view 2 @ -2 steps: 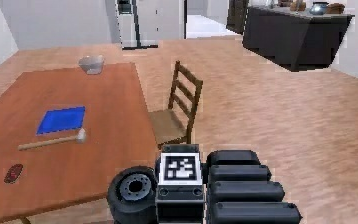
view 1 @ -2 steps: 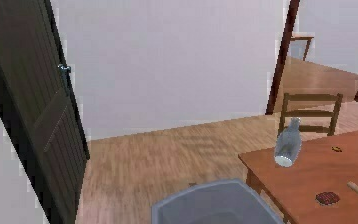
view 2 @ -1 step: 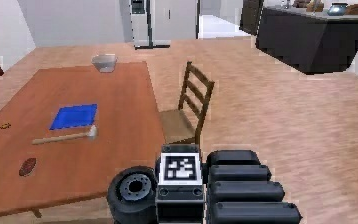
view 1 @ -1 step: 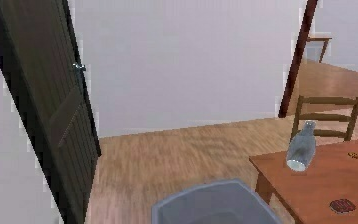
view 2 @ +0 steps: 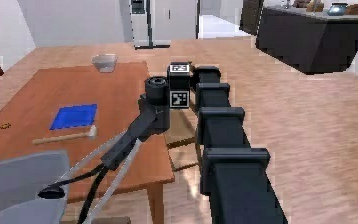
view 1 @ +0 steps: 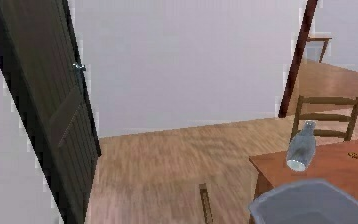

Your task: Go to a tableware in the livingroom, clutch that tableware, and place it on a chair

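The step in hand looked like the carry of the tableware to a chair, with the grasp already made, as I judged it. In the arm side view the arm (view 2: 227,150) ran out over the near edge of the table (view 2: 47,90). The gripper (view 2: 77,185) angled down toward that view's lower left. The tabletop and a large grey vessel (view 2: 12,190) lay behind its far end, so I could not tell how wide it stood, but it likely had hold of the vessel.

The likeliest tableware was the large grey vessel in the gripper, not the small pale bowl (view 2: 104,62) at the table's far edge, well apart from the gripper. A blue pad (view 2: 74,117) and a short stick (view 2: 62,137) lay on the table between them. In the forward view a pale bottle-like thing (view 1: 302,148) stood on the table's corner; whether it was the same thing as the bowl I could not tell.

The next move called for carrying the held grey vessel to a chair — probably a shift of the base toward the robot's front. For the placing, a wooden chair (view 1: 327,115) stood just beyond the table.
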You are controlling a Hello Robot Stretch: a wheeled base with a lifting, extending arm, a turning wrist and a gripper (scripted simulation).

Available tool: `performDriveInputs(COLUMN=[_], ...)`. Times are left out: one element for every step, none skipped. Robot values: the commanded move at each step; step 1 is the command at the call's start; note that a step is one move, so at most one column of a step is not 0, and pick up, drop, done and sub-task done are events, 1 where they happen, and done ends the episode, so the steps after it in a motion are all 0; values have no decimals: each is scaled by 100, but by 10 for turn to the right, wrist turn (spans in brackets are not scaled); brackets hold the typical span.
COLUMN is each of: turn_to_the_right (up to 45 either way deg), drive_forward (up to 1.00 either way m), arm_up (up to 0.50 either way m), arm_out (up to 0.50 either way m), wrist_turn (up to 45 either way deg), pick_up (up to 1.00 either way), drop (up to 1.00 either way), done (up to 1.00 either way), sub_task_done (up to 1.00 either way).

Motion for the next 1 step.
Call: performDriveInputs(turn_to_the_right=[0], drive_forward=[0], arm_up=[0], arm_out=[0], wrist_turn=[390], pick_up=[0], drop=[0], done=[0], sub_task_done=[0])
